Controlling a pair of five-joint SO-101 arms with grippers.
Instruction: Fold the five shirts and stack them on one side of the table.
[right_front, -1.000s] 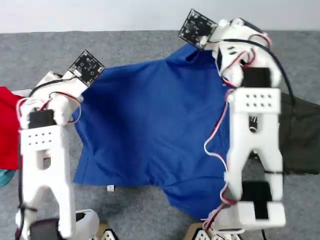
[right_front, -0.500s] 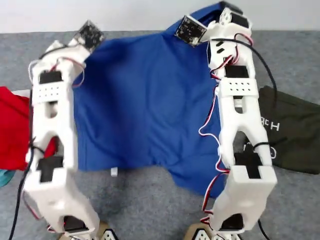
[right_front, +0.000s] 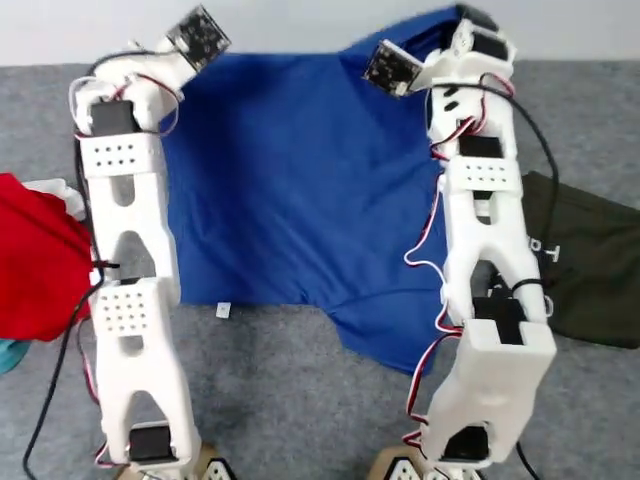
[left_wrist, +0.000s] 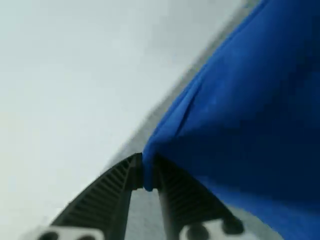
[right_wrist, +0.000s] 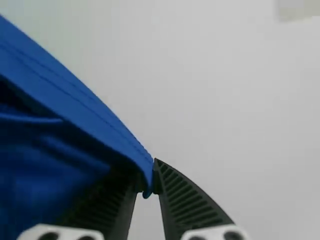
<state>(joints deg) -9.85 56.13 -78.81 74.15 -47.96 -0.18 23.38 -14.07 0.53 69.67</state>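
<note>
The left gripper (left_wrist: 146, 167) and right gripper (right_wrist: 148, 177) each pinched the blue shirt (right_front: 300, 190) at its upper-frame edge; its body ran down-frame from both.

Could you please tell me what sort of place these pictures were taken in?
Probably a robotics test bench: a white left arm and right arm at a grey cloth-covered table before a bare white wall, with a blue shirt, red shirt and dark shirt on it.
</note>
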